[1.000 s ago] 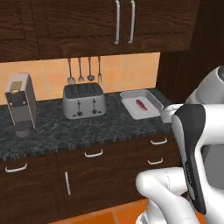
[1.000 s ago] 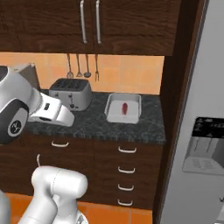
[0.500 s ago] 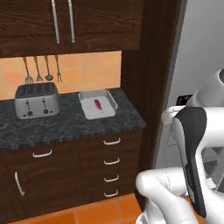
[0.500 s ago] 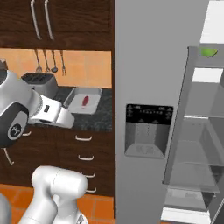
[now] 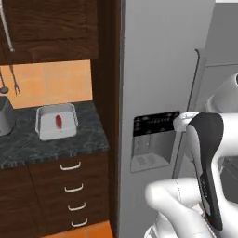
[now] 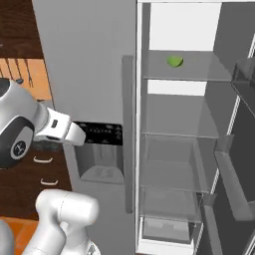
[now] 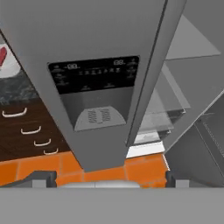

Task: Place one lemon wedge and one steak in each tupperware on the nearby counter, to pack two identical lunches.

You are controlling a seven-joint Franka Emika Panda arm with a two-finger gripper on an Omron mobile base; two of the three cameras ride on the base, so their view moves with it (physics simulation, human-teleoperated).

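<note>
On the speckled black stone counter [image 5: 28, 144] at the left of the left base view sits one shallow light-grey tupperware [image 5: 56, 121], rectangular with rounded corners and a raised rim. A small red steak [image 5: 58, 122] lies in its middle, long axis running toward the orange back wall. Dark wooden drawers [image 5: 72, 190] with silver handles sit below. Right of the counter stands a tall smooth grey fridge [image 5: 158, 69] with a black dispenser panel [image 5: 155, 122]. Half a second ago the toaster and upper cabinets filled this view; the base has since driven right, so the tray now sits far left.

In the right base view the fridge's right door stands open on clear glass shelves [image 6: 179, 127]. A small yellow-green lemon wedge [image 6: 175, 61] rests on the top shelf, rounded, its long axis roughly across the shelf. It showed only at the top right edge earlier; the view has swung toward it.

In the hand view the dispenser panel [image 7: 94, 74] faces the camera, with orange floor tiles [image 7: 87, 168] below. The gripper [image 7: 109, 178] shows just two dark fingertips [image 7: 41, 177] at the bottom corners, jaws wide apart, nothing between them.
</note>
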